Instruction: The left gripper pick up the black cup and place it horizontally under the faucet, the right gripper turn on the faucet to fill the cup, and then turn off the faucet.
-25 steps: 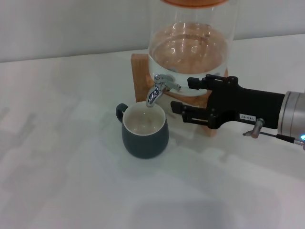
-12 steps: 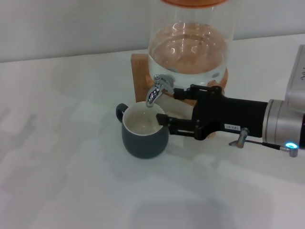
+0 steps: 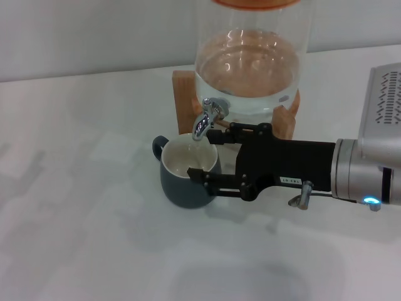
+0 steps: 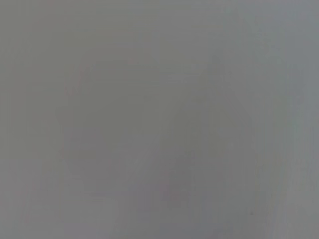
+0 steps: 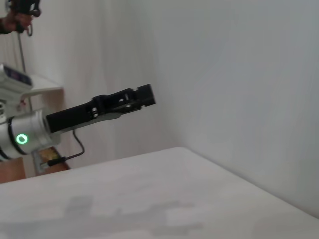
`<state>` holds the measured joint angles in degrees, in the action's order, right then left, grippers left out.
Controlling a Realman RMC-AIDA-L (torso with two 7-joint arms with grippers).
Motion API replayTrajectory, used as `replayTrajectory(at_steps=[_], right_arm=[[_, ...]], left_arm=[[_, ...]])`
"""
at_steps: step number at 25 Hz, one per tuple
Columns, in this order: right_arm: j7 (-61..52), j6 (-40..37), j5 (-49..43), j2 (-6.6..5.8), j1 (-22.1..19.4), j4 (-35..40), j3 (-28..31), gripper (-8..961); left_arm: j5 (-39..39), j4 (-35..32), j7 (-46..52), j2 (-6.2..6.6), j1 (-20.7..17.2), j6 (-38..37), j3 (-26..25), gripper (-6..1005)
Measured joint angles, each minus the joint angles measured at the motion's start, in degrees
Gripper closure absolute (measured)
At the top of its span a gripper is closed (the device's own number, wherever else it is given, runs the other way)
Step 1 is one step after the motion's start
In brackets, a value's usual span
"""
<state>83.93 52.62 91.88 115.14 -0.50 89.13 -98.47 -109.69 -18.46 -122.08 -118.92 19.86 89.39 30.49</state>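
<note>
left wrist view: blank grey | left gripper point(image 5: 142, 95) off the tabletop's edge, fingers open | right gripper point(image 3: 210, 155) spread, hiding the faucet point(image 3: 208, 116) lever and part of the black cup point(image 3: 187, 174) beneath the spout | white tabletop point(image 3: 75, 207), pale wall

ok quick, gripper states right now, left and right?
Left gripper: raised off to the side, holding nothing; it is open.
Right gripper: open, fingers straddling the black cup rim just below the faucet, gripping nothing.
</note>
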Motion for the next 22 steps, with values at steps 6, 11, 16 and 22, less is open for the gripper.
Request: replayTrajectory(at_steps=[6,11,16,22], right_arm=[[0.0,4.8,0.3,-0.01,-0.6,0.3,3.3,232],[0.5,9.5,0.7,0.00,-0.6,0.3,5.6,232],[3.3,14.9,5.5,0.07,-1.0,-1.7,9.6,232],[6.2,16.9,10.0,0.09,-0.4,-7.3,12.6,232]], left_arm=[[0.1,-0.1,0.0,0.01,-0.1,-0.3,0.1,148],[0.6,-1.4,1.9,0.01,-0.1,-0.9,0.2,150],[-0.2,-1.4,2.2,-0.06,-0.7,-0.1,0.0,153],[-1.3,-1.1,0.9,-0.30,-1.8,2.4,0.0,156]])
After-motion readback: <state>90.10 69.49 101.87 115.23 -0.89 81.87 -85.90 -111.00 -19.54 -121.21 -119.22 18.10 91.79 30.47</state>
